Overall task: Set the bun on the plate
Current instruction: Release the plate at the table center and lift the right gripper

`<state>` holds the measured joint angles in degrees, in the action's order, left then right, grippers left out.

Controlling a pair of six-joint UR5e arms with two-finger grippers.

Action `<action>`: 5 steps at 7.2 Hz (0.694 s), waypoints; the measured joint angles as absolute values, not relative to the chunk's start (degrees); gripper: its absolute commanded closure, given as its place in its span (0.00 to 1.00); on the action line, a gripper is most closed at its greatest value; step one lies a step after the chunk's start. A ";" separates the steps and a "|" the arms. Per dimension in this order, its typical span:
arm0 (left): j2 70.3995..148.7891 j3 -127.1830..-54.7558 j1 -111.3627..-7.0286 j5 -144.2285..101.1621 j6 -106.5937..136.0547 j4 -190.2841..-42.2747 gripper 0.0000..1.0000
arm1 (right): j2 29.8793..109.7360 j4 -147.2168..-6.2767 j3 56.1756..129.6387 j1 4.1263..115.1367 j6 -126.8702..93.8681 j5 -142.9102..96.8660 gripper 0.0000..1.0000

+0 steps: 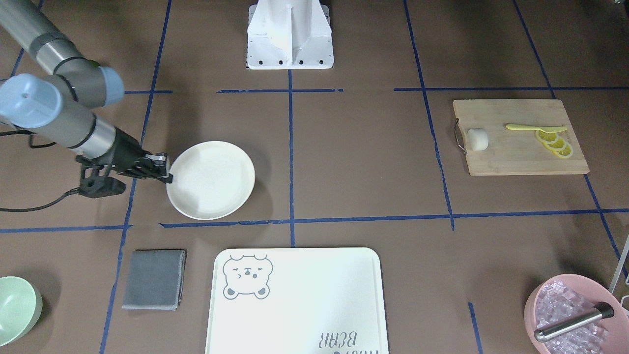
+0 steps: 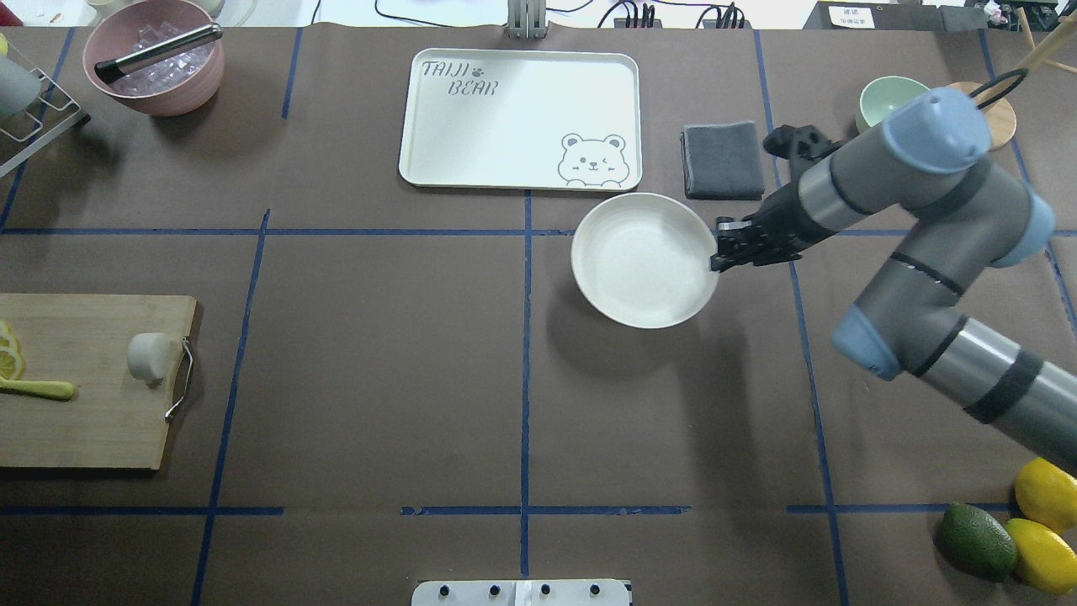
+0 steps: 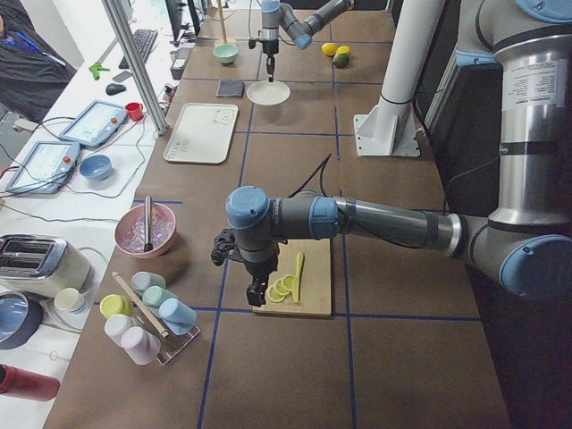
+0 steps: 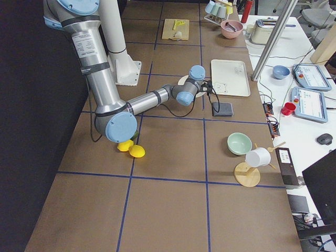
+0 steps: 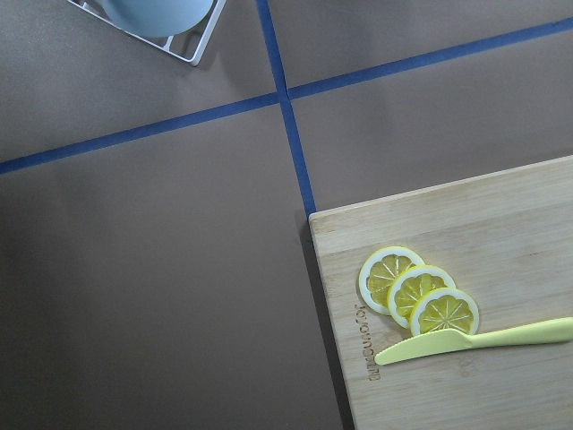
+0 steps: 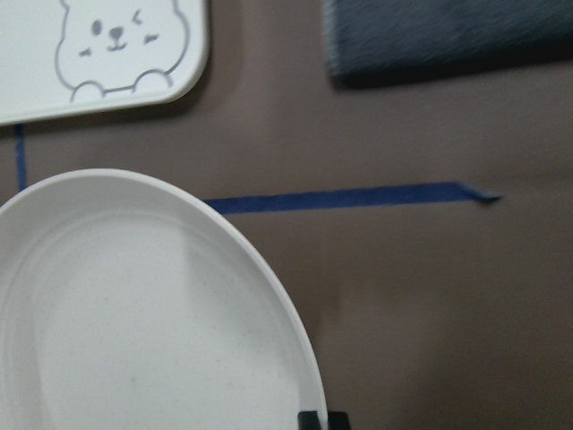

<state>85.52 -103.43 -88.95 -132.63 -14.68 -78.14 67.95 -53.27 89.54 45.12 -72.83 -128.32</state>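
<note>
The plate (image 6: 134,313), by its rim, sits pinched in the narrowly closed right gripper (image 2: 715,257).

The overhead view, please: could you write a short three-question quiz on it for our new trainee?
1. True or false: the bun already lies on the plate.
2. Which arm's gripper is at the plate's rim? A) left B) right C) neither
3. Fill in: on the cutting board, next to the lemon slices, lies a yellow ____.

Key:
1. False. The bun sits on the cutting board, far from the plate.
2. B, the right gripper.
3. knife.
</note>
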 measured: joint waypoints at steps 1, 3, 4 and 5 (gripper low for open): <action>85.50 -103.33 -88.95 -133.83 -14.68 -78.12 0.00 | 64.92 -53.39 89.38 41.05 -78.07 -124.18 1.00; 85.44 -103.22 -88.95 -135.19 -14.66 -78.06 0.00 | 61.64 -53.53 89.25 34.42 -84.67 -116.95 1.00; 85.44 -103.17 -88.95 -135.36 -14.62 -78.05 0.00 | 61.13 -53.76 89.22 32.19 -86.02 -114.30 0.91; 85.43 -103.10 -88.94 -135.41 -14.62 -78.05 0.00 | 60.95 -54.33 89.22 30.96 -86.54 -112.87 0.01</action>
